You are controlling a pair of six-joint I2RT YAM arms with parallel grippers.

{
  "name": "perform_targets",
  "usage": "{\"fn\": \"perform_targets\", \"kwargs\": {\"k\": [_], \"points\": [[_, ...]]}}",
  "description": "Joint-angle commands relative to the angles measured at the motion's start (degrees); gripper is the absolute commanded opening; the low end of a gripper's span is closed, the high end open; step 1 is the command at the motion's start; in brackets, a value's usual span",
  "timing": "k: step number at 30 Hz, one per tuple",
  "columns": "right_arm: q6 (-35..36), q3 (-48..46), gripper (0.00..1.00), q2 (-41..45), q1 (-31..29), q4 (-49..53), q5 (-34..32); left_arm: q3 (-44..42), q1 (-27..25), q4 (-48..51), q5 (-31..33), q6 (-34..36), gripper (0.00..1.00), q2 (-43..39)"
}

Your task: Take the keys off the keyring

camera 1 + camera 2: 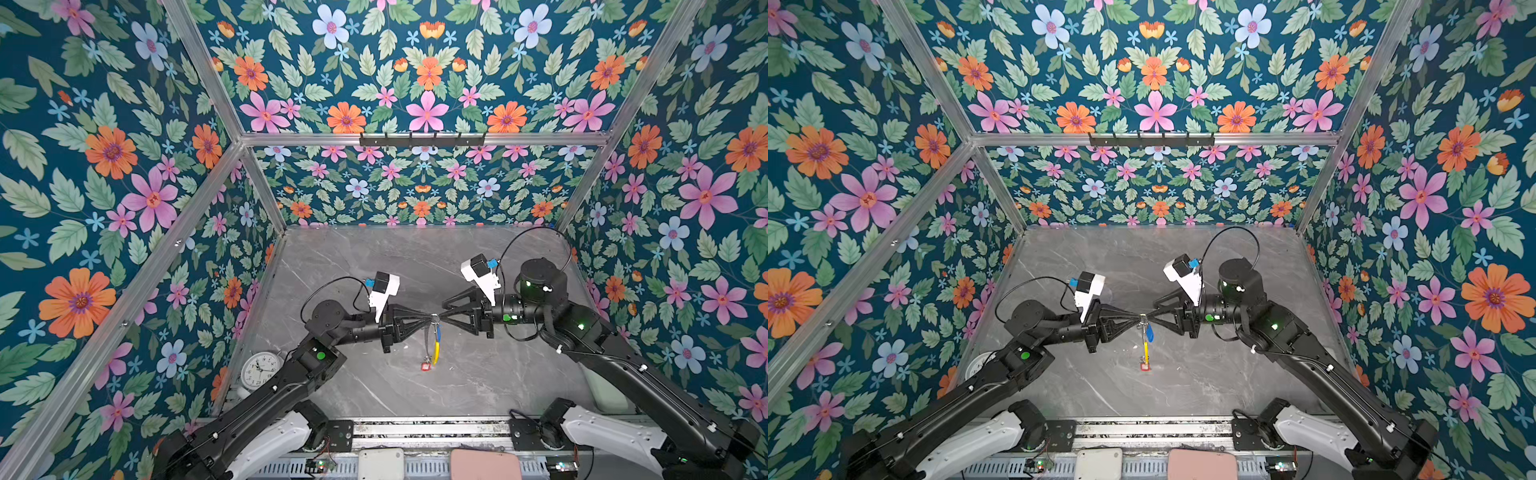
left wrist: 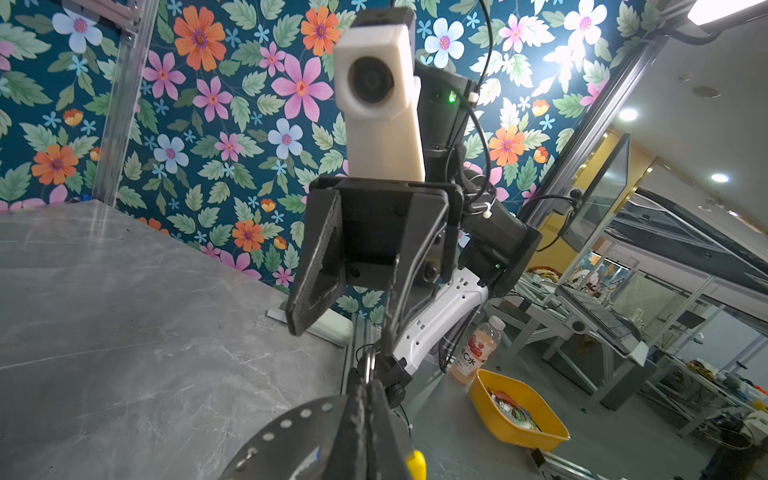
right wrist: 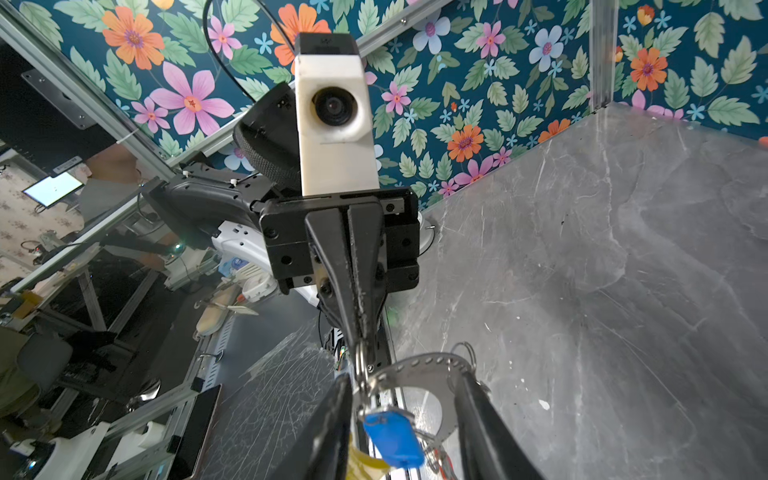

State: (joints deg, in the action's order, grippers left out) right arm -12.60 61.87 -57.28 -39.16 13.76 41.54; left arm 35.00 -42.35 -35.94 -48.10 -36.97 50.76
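keyring seemingly between level, opposed arms

Grey marbled table; teal floral walls; yellow sleeve; blue tag; red tag.

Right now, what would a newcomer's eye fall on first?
Above the grey table, the left end effector pinches a dangling yellow-sleeved keyring, nose to nose with the open right end effector. A red tag hangs at its end; loud floral walls surround everything.

Two matte-black jointed robot arms carry white plastic wrist-camera housings, green indicator lights, looping black cables and white base shells.
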Motion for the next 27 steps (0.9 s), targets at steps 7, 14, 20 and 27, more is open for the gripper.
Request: {"fn": "perform_targets", "kwargs": {"k": [7, 14, 20, 27], "points": [[-4.1, -6.0, 0.49, 3.5, -0.1, -12.0, -0.1, -3.6, 0.1, -18.2, 4.4, -4.5, 0.00, 0.0], [-4.4, -8.5, 0.53, 3.7, -0.6, -14.4, 2.7, -4.1, 0.0, -23.3, 4.8, -6.4, 0.00, 1.2], [-3.9, -8.9, 0.56, 2.7, -1.3, -14.2, 2.8, -4.2, 0.0, -27.5, 4.2, -9.1, 0.00, 3.6], [-3.7, -8.2, 0.51, 0.7, -2.6, -14.4, 2.5, -4.4, 0.0, -29.4, 4.3, -10.5, 0.00, 5.0]]}}
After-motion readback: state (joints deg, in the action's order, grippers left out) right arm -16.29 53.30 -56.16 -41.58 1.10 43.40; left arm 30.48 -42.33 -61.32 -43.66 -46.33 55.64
